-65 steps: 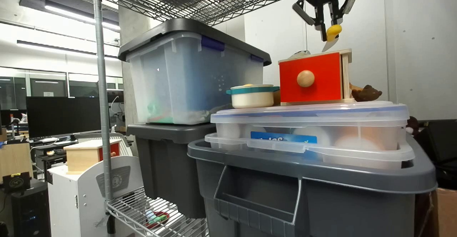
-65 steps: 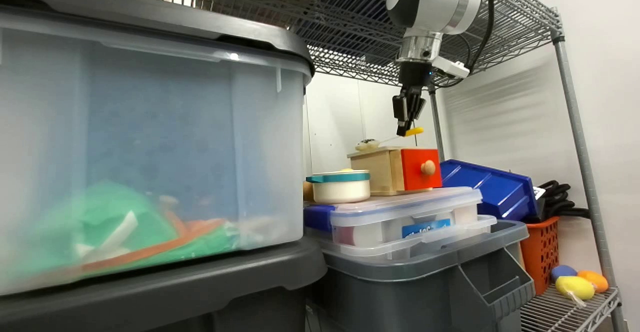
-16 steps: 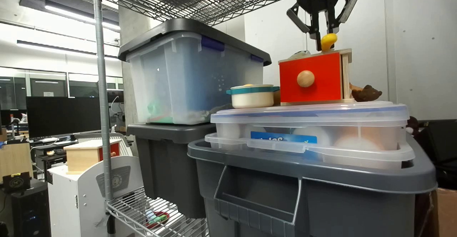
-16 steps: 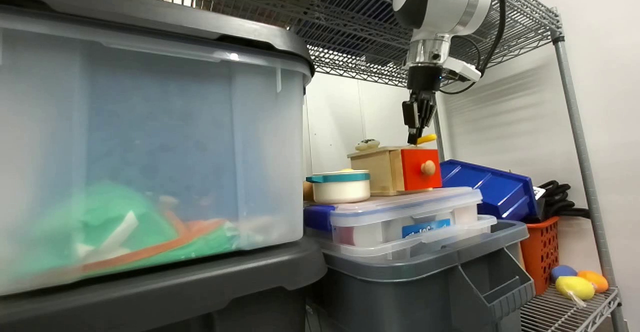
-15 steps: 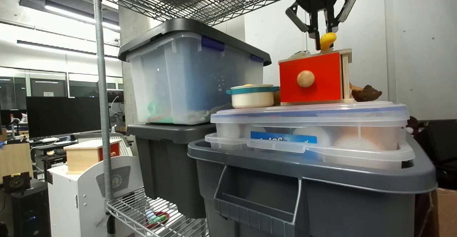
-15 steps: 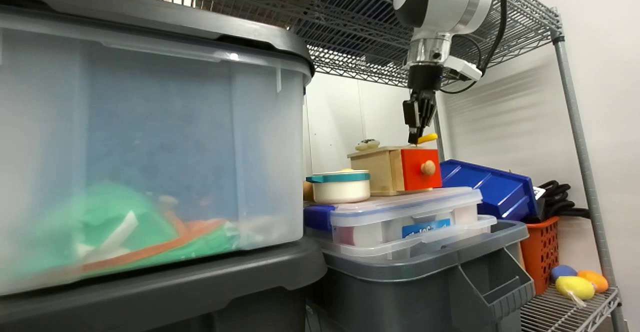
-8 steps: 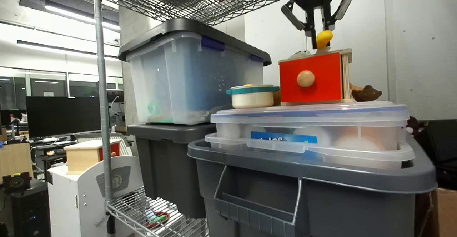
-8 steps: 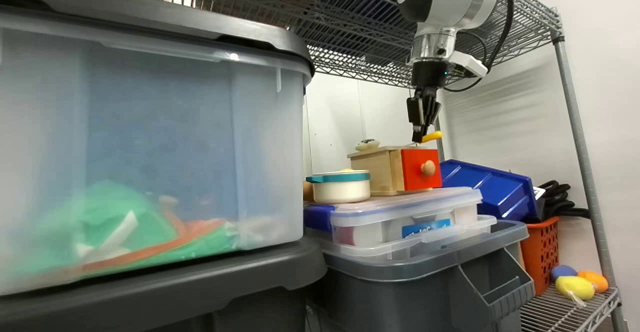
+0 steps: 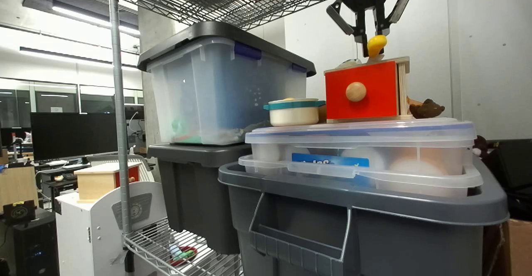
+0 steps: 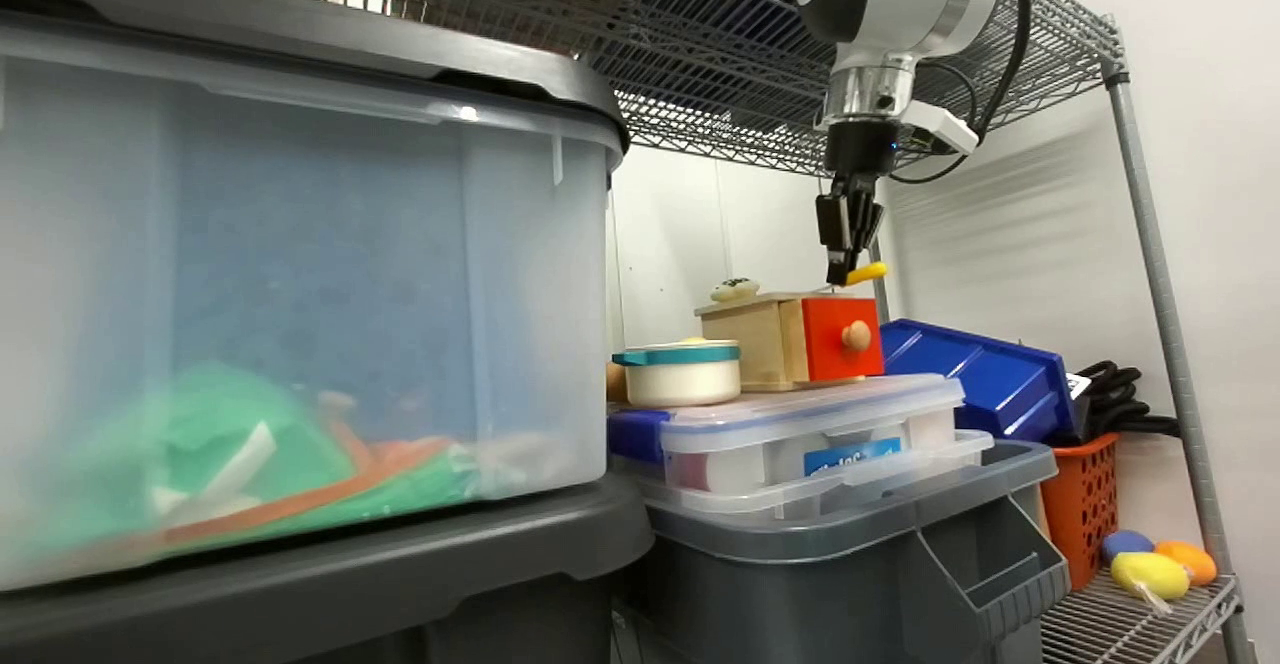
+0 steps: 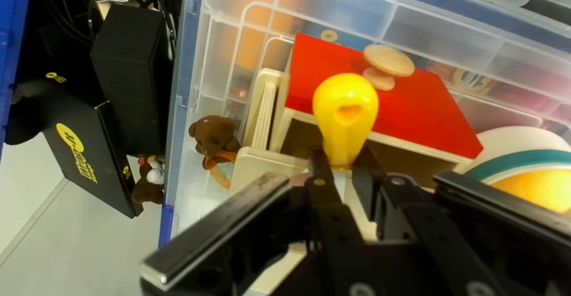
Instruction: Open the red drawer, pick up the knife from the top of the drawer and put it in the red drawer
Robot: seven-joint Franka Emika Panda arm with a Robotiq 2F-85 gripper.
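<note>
- Claw: the black two-fingered claw is clenched on a small toy knife with a glossy yellow rounded handle; pinch sits near where handle meets silvery blade.
- Knife: between the fingertips, handle end poking ahead of the claw, blade running back underneath. From where I stand, can't tell if it touches the pale wooden box below.
- Drawer: red-fronted wooden drawer with round pale wooden knob, below and ahead of the claw. Partly pulled out; dark gap shows behind the front in the wrist view.
- Around: cream toy pot with teal rim, lower and off to one side of the claw; flat clear plastic tub under box and pot.
- Step in hand: transfer into the drawer, I'd judge; drawer already open, pick-up done, placing not yet.
- Next: probably ease ahead until the knife is over the gap, lower, then let go.
- Watch: gap looks tight for the knife; blade may catch the box edge, handle the red front. Turning it along the gap might help.
</note>
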